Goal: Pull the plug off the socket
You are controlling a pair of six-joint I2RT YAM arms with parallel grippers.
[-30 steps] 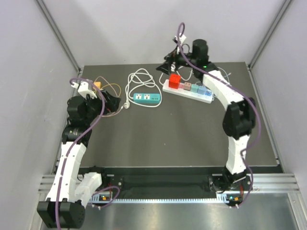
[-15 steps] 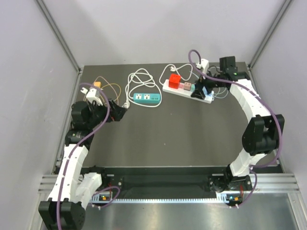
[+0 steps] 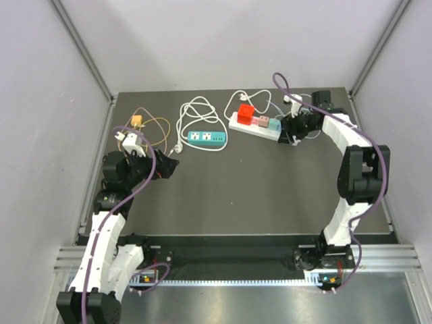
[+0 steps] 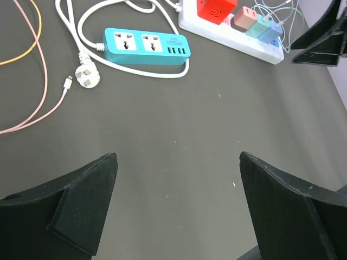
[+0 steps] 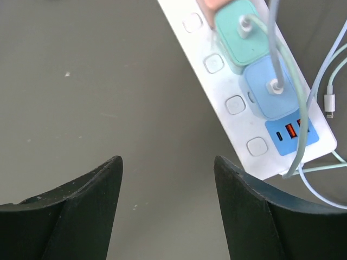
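The left gripper point(image 4: 178, 157) hangs well above the left part of the tabletop point(image 3: 256, 196), jaws spread wide with nothing between them. Ahead of it runs a broad stretch of bare dark surface, flanked by the two arms, and this is the widest room in the cell. Grey walls close in along the left, right and far edges.

Farther out on the left lie thin orange and pink cables point(image 4: 32, 81), looping toward the left edge. Beside them sits a teal power strip point(image 4: 146, 46) ringed by its white cord point(image 3: 196, 111), its loose white plug point(image 4: 87, 77) lying flat on the tabletop.

Near the far right lies the white power strip point(image 5: 227, 86), set at a slant. It carries a row of plugs – a red cube plug point(image 3: 246, 113), a pink plug point(image 4: 244, 19), a mint plug point(image 5: 236, 27) and a blue plug point(image 5: 268, 89), all seated in their sockets.

The right gripper point(image 5: 167, 160) hovers just beside the strip's long edge at its blue-plug end – jaws apart, holding nothing, only bare tabletop between them. Pale thin cables trail off the strip's end toward the right wall, crowding that corner.
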